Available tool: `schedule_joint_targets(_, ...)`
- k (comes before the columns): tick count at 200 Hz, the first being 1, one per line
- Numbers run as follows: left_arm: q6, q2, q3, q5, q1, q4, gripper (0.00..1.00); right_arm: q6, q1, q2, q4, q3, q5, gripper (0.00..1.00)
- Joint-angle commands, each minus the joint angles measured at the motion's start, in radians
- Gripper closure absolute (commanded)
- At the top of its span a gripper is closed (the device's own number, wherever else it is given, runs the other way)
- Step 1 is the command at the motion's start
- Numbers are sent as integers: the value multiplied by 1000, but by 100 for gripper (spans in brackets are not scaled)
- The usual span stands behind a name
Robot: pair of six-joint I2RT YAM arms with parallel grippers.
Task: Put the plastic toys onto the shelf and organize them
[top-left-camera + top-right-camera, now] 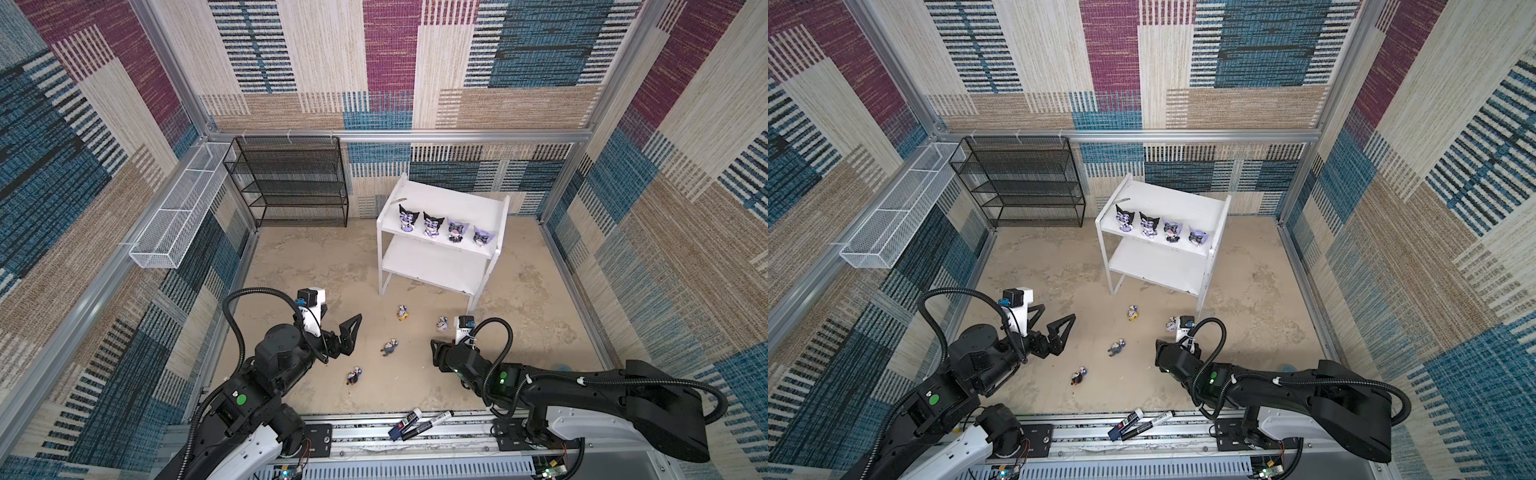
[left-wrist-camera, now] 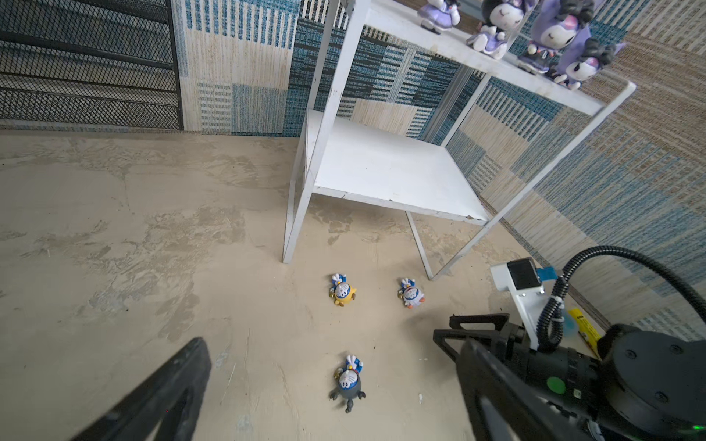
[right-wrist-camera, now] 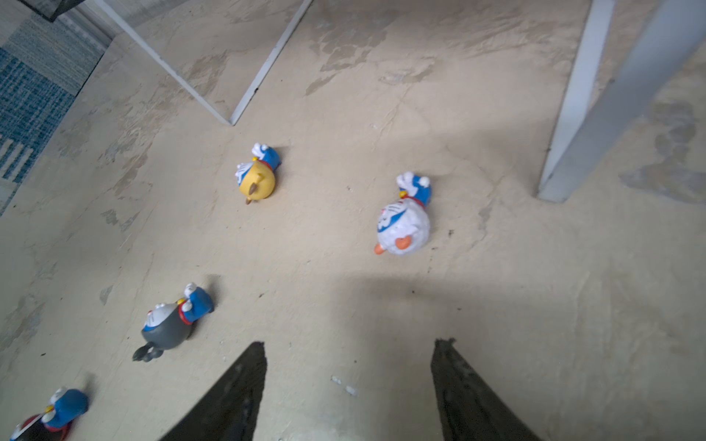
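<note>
Back-left stands the black mesh rack (image 1: pixel 291 183). The left gripper (image 1: pixel 1058 311) gapes wide. Four small toys (image 1: pixel 390 347) lie on open floor (image 1: pixel 311 266) before the shelf (image 1: pixel 432 266); four hooded toys (image 1: pixel 432 224) line its top tier. The right gripper (image 3: pixel 351 343), jaws apart, seemingly grips nothing.

Looking into a boxed-in robotics lab cell

Aluminium frame bars (image 1: pixel 415 134) are holding up walls of patterned woven fabric (image 1: pixel 324 54) around a bare beige floor (image 1: pixel 316 266). The left arm (image 1: pixel 278 361) and right arm (image 1: pixel 582 386) are sitting bolted to a metal rail (image 1: pixel 457 432) at the front edge, with lit circuit boards (image 1: pixel 548 471) lying exposed below. A white shelf (image 1: pixel 432 268) and a black wire rack (image 1: pixel 291 183) are standing against the back wall.
</note>
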Motion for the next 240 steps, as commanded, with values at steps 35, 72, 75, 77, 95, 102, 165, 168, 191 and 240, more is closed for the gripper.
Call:
schedule_joint_targets(35,-33,-3,-22,13,-1,26,1,37,-17,-16,223,-93,112,33)
schedule_joint_targets(72,-29,3,-20,18,-1,37,1,31,-28,86,311,-91,83,35)
schedule_joint_targets(75,-28,3,-21,17,1,37,1,30,-29,98,318,-91,81,35)
schedule_joint_targets(77,-29,3,-21,17,0,36,1,29,-30,104,324,-89,80,35)
schedule_joint_targets(95,-30,-1,-24,17,0,39,1,34,-37,171,361,-76,76,35)
schedule_joint_targets(102,-30,-1,-25,17,0,40,1,43,-40,193,365,-69,75,36)
schedule_joint_targets(165,-25,-5,-29,13,-1,37,1,13,-115,344,493,-36,33,37)
schedule_joint_targets(168,-26,-5,-29,12,-1,37,1,10,-121,350,501,-35,25,37)
schedule_joint_targets(191,-23,0,-33,10,0,44,1,-20,-141,397,515,-5,16,36)
schedule_joint_targets(240,-15,16,-27,6,0,50,1,-28,-174,476,531,28,8,36)
